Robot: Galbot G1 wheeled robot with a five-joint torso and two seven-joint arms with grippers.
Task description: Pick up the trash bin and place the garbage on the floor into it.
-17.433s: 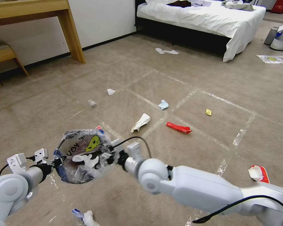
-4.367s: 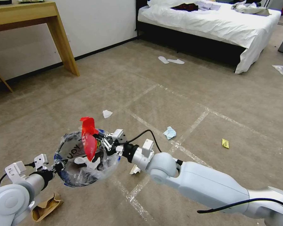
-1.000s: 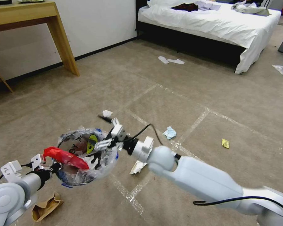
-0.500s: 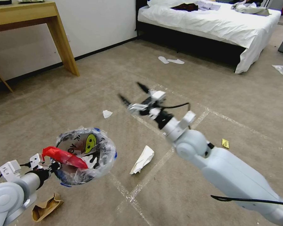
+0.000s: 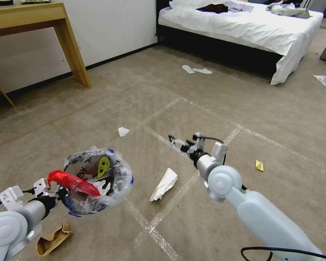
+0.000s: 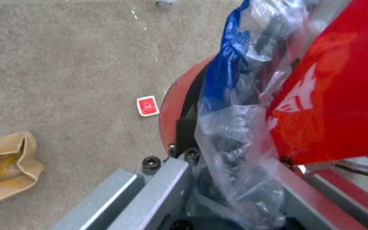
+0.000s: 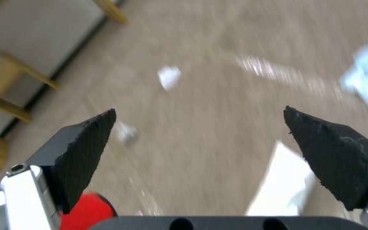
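Right tool still at same height, spread above floor.

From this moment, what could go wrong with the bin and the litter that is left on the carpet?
1. The red wrapper lies across the rim of the trash bin, partly sticking out beside the left gripper; it may slip back to the floor.
2. The right gripper, open and empty, hangs near the white paper; the paper lies flat, so a pinch could miss.
3. The brown cardboard scrap lies below the left arm, where it is easily overlooked.
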